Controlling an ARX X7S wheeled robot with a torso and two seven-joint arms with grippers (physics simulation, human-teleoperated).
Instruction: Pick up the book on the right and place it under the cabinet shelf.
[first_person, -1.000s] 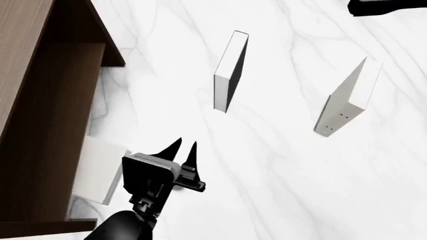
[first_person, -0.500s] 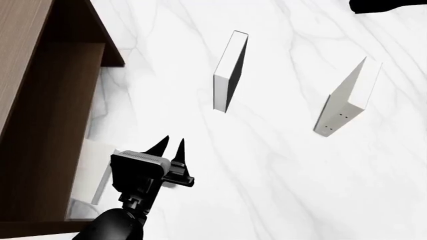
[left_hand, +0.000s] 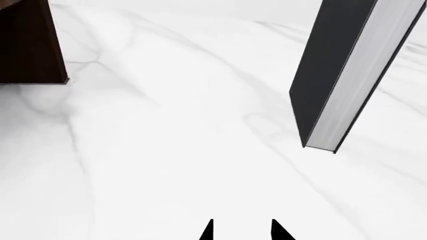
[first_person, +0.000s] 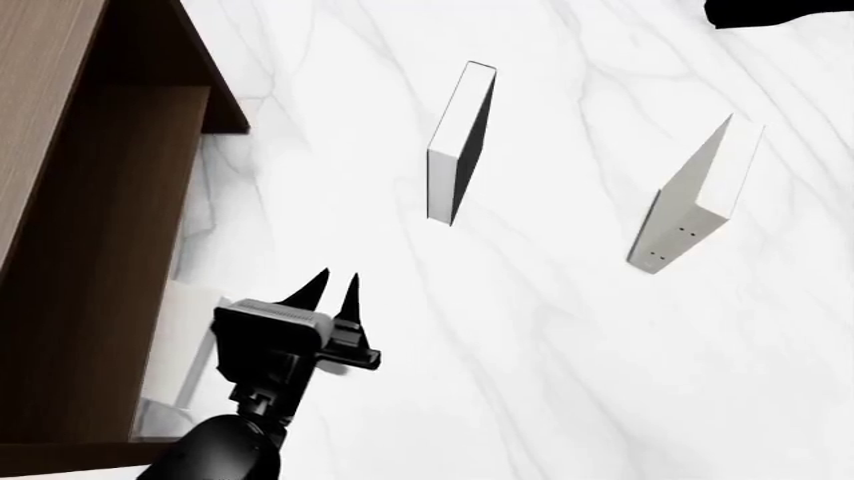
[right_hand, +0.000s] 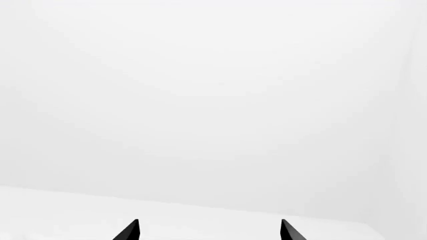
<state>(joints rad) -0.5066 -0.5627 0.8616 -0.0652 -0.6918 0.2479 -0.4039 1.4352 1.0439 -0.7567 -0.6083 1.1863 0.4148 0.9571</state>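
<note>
White marble tabletop (first_person: 561, 340) under the empty, narrowly parted left end effector (first_person: 330, 285); right end effector (right_hand: 208, 231) spread wide.

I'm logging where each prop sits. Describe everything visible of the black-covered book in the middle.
The black-covered book stands upright on the white marble surface, narrow white page block facing the head camera, dark cover on its right face. It looks thin, closed and rigid. Nothing touches it but the surface. It stands apart from the cabinet, and the left gripper is short of it.
</note>
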